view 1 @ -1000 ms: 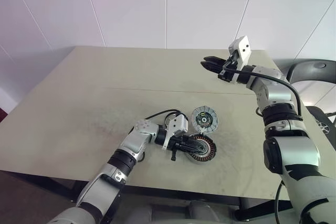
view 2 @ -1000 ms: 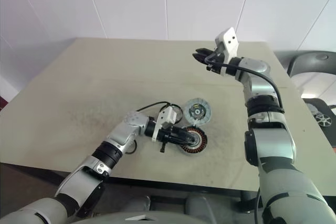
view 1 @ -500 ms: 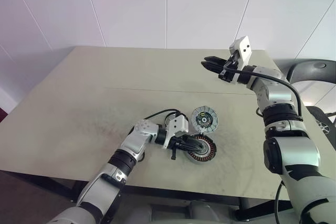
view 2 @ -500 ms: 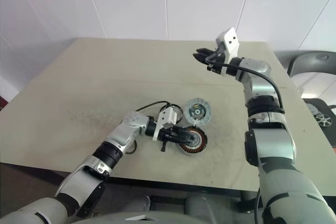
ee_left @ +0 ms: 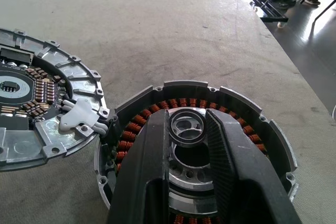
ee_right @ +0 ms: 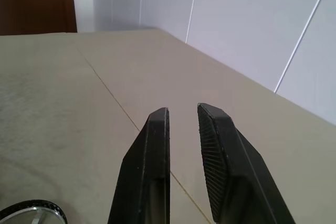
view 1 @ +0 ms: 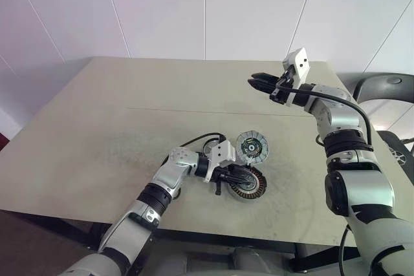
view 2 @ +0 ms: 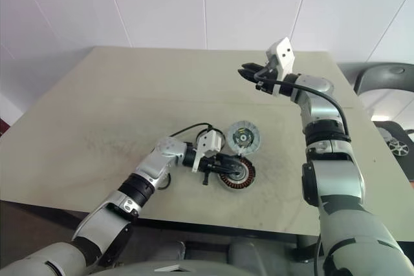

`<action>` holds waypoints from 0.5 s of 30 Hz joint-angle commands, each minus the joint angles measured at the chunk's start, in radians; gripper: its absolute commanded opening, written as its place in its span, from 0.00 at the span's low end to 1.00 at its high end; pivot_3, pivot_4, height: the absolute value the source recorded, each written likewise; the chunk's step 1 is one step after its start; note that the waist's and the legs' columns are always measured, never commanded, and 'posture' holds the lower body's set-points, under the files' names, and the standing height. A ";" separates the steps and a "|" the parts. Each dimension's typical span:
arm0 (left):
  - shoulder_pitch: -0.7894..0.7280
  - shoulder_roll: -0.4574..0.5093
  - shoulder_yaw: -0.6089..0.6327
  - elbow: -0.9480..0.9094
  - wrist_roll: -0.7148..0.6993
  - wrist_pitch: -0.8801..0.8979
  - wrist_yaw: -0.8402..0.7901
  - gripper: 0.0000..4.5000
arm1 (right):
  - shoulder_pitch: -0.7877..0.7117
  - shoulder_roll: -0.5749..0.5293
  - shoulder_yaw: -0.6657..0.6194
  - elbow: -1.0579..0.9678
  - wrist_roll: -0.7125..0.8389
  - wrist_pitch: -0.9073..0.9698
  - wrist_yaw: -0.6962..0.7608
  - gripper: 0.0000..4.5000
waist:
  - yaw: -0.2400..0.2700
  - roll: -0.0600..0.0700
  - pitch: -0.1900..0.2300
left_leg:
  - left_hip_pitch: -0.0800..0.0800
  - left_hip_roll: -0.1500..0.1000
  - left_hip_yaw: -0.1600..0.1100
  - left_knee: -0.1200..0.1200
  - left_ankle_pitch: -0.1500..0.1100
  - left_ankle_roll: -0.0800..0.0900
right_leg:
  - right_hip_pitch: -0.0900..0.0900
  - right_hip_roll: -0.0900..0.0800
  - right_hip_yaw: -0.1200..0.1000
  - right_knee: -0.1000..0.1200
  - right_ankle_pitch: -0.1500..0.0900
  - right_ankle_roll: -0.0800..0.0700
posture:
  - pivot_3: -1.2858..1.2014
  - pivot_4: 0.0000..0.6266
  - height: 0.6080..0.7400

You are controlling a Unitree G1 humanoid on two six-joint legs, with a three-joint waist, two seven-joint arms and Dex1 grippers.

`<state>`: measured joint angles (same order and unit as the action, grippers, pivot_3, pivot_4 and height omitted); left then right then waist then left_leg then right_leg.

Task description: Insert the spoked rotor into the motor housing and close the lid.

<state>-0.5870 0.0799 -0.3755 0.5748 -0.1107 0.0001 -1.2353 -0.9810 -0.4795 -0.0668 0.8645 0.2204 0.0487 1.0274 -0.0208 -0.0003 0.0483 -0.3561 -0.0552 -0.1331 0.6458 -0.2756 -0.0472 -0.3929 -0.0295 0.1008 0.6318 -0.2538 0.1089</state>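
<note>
The motor housing (view 1: 250, 185) lies on the table near its front edge, its ring of copper windings (ee_left: 181, 103) facing up. On the table behind my left gripper lies the silver spoked rotor (ee_left: 187, 125). My left gripper (ee_left: 187, 115) reaches in from the left, shut on the housing's raised hub ring. Just behind the housing and touching its rim lies the lid (view 1: 251, 147), a round disc with a greenish centre and a circuit board (ee_left: 21, 90) showing. Well above the far right part of the table, my right gripper (ee_right: 184, 109) hangs slightly open, nothing between its fingers.
The beige table (view 1: 129, 114) stretches wide to the left and the back. Its right edge has a dark chair (view 1: 381, 88) beyond it. A dark-rimmed round edge (ee_right: 29, 208) peeks into the right wrist view; which part it is I cannot tell.
</note>
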 commanded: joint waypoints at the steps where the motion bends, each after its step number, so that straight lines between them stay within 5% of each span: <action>1: -0.018 0.008 0.009 -0.010 -0.002 -0.013 -0.007 0.15 | -0.015 -0.008 -0.030 -0.038 0.021 -0.005 0.001 0.20 | 0.000 0.000 0.000 | 0.000 0.000 0.000 0.000 0.000 0.000 | 0.000 0.000 0.000 0.000 0.000 0.000 | 0.52 0.00 1.00; 9: -0.019 0.017 0.005 -0.007 0.003 -0.018 -0.007 0.15 | 0.006 -0.025 -0.020 -0.065 0.025 0.033 0.056 0.20 | 0.001 0.000 0.000 | 0.000 0.000 0.000 0.000 0.000 0.000 | 0.000 0.000 0.000 0.000 0.000 0.000 | 0.52 0.00 1.00; 15: -0.013 0.010 0.006 -0.013 0.002 -0.017 0.004 0.15 | 0.140 -0.125 0.031 -0.250 0.079 0.222 0.319 0.20 | 0.008 0.000 0.000 | -0.001 0.000 -0.001 0.000 0.000 0.000 | 0.000 0.000 0.000 -0.001 0.000 0.000 | 0.52 0.00 1.00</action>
<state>-0.5868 0.0952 -0.3770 0.5782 -0.1063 -0.0076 -1.2350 -0.8653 -0.5674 -0.0479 0.7086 0.2605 0.2127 1.2537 -0.0132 -0.0003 0.0483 -0.3568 -0.0556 -0.1335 0.6462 -0.2757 -0.0470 -0.3923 -0.0297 0.1005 0.6310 -0.2538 0.1090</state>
